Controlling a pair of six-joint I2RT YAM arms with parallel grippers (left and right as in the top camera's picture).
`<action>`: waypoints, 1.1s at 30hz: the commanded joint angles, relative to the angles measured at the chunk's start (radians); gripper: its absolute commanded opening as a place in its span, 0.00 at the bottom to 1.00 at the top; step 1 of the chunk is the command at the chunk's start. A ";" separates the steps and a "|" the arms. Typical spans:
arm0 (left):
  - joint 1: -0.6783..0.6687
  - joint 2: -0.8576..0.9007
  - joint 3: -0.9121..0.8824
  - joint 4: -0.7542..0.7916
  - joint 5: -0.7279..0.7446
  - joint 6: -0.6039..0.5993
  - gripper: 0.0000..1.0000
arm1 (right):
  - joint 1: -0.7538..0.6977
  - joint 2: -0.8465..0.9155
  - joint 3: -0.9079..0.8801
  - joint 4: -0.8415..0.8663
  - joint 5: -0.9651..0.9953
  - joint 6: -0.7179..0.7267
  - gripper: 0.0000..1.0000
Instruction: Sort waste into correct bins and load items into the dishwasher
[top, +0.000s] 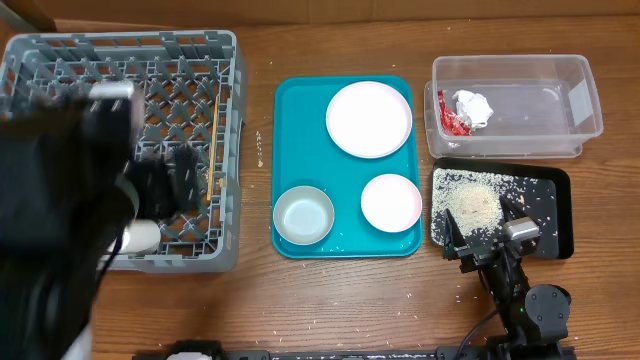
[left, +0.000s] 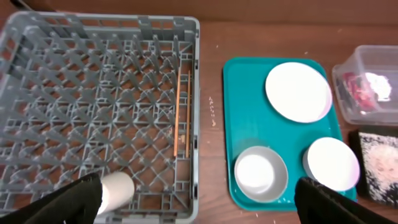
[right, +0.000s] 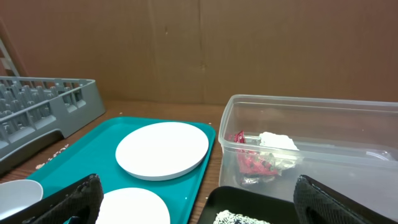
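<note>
On the desk (top: 300, 300), left of the teal tray (top: 345, 245), a grey dish rack (top: 120, 60) is shown holding two chopsticks (left: 183, 115), laid along the wall nearest the tray, and a small white cup (left: 115, 190) lying on its side at the rack's front edge. On the teal tray itself are seen a white plate (top: 368, 119) at the back, a white bowl (top: 391, 202) at the front right and a white bowl (top: 303, 214) at the front left. Right of the tray, a clear tub (top: 520, 140) is pictured containing a red wrapper (top: 452, 118) and a white paper wad (top: 474, 106), touching each other. In front of the tub, rice (top: 475, 203) is heaped in a black tray (top: 555, 215), and stray grains are scattered over the desk nearby. The left tool (left: 199, 186) is held released above the rack, fingers spread wide, nothing gripped. The right tool (right: 196, 186) is likewise released and empty, at the black tray's front edge.
</note>
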 joint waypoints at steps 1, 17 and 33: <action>0.000 -0.050 -0.006 -0.050 0.008 -0.051 1.00 | -0.006 -0.010 -0.010 0.005 0.003 -0.003 1.00; -0.002 -0.112 -0.306 0.015 0.304 -0.027 1.00 | -0.006 -0.010 -0.010 0.006 0.003 -0.004 0.99; -0.514 0.438 -0.579 0.618 0.040 -0.226 0.87 | -0.006 -0.010 -0.010 0.006 0.003 -0.003 1.00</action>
